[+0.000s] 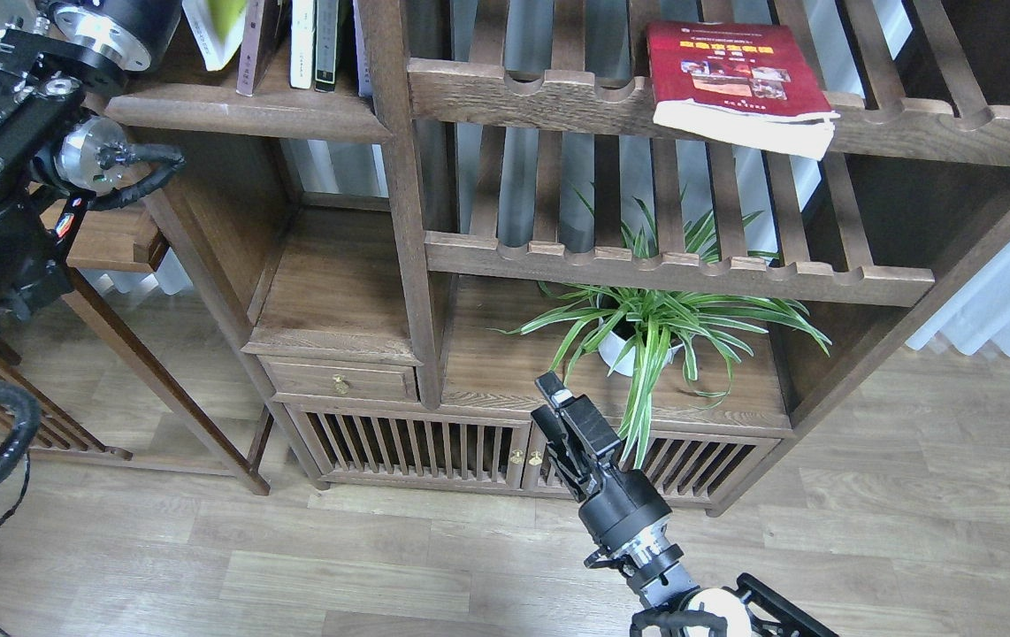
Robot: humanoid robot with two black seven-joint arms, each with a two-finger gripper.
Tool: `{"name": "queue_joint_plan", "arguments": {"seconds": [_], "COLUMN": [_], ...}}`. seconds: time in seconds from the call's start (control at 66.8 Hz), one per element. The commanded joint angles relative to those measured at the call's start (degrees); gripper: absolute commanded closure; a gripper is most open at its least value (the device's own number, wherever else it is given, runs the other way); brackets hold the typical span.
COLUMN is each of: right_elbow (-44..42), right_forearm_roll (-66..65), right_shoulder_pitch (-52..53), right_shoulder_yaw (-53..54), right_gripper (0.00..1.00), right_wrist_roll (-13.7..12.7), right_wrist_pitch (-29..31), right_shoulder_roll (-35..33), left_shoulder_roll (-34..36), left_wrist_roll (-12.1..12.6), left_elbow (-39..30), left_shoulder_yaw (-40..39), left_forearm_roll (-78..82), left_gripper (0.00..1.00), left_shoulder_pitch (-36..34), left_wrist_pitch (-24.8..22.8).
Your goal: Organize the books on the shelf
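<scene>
The thick red book (735, 75) lies flat on the upper slatted rack at the right, its page edge hanging over the front rail. The shelf (248, 113), a solid brown board at the upper left, carries a few upright books (302, 44). Just left of them the yellow-green book (218, 26) shows at the top edge, tilted, white pages toward me. My left arm (107, 26) reaches up beside it, and its gripper is cut off by the top edge. Low in the middle, my right gripper (558, 407) points up at the cabinet front, dark and side-on, holding nothing.
A potted spider plant (646, 327) stands on the lower board under the racks, close above my right gripper. Below are a small drawer (341, 382) and slatted cabinet doors (417, 447). A side table (107, 243) stands at the left on the wood floor.
</scene>
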Motion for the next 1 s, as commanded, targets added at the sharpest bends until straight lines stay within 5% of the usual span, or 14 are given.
{"name": "queue_joint_plan", "arguments": {"seconds": [0.0,0.839,0.988], "right_elbow": [0.0,-0.2,-0.2], "right_forearm_roll": [0.0,0.3,0.3], "right_shoulder_pitch": [-0.2,-0.9,-1.0], "right_shoulder_yaw": [-0.1,0.0,0.1], "right_gripper": [0.17,0.17,0.17], "right_wrist_roll": [0.0,0.1,0.1], "right_wrist_pitch": [0.0,0.0,0.0], "right_shoulder_roll": [0.0,0.6,0.5], "left_shoulder_roll": [0.0,-1.2,-1.4], "left_wrist_roll": [-0.5,-3.8,-3.6], "left_elbow": [1.5,7.1,7.2], "left_shoulder_yaw": [0.2,0.4,0.4], "left_forearm_roll": [0.0,-0.1,-0.3], "left_gripper": [0.96,0.95,0.8], "left_shoulder_pitch": [0.0,-0.2,-0.3], "left_wrist_pitch": [0.0,-1.4,-1.1]}}
